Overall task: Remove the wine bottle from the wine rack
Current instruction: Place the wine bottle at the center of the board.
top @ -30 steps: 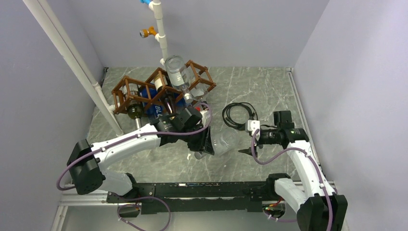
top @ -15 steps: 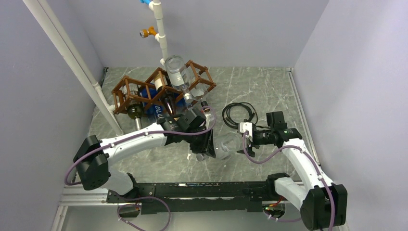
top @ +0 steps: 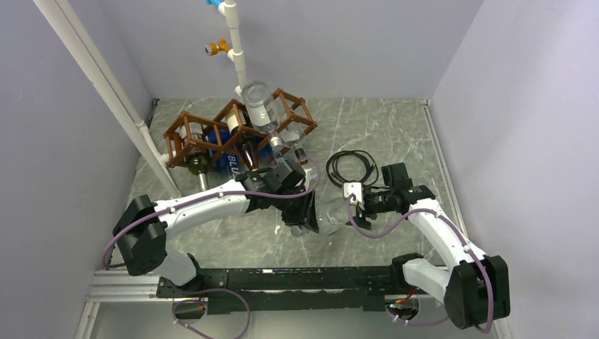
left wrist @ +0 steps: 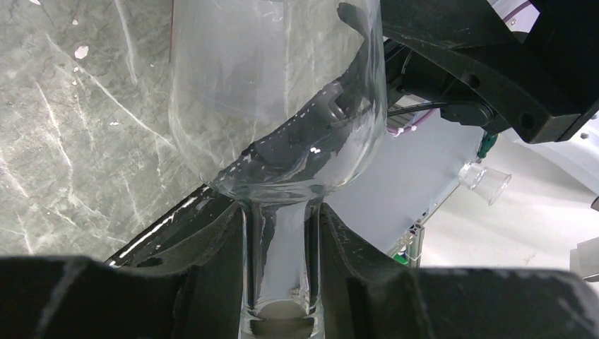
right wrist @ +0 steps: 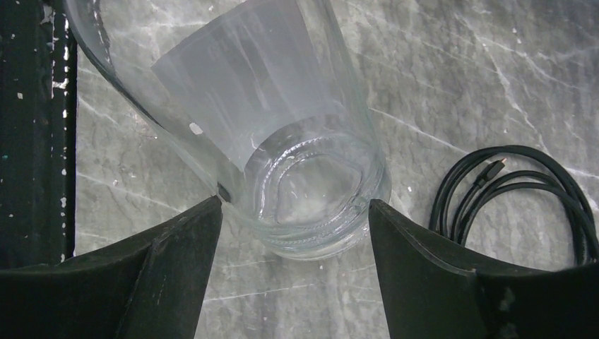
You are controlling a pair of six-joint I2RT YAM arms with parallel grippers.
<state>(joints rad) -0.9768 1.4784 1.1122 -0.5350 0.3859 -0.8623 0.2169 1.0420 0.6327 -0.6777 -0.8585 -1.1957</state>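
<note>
The clear glass wine bottle [top: 328, 212] hangs above the table, off the brown wooden wine rack [top: 233, 131] at the back left. My left gripper [top: 305, 217] is shut on its neck; in the left wrist view the neck [left wrist: 280, 247] sits pinched between both black fingers [left wrist: 212, 268]. My right gripper [top: 351, 210] is at the bottle's base. In the right wrist view the bottle [right wrist: 282, 106] has its round bottom between the spread fingers; the left fingertip [right wrist: 212, 208] touches the glass, the right one is right at its edge.
A coiled black cable [top: 350, 168] lies on the marble table behind the right gripper, also in the right wrist view [right wrist: 523, 191]. The rack holds other bottles, clear, green and brown. A slanted white pipe [top: 106, 85] stands at left.
My right arm has moved down to the bottle's base and its jaws have narrowed round it. The left arm has shifted slightly right, still holding the neck.
</note>
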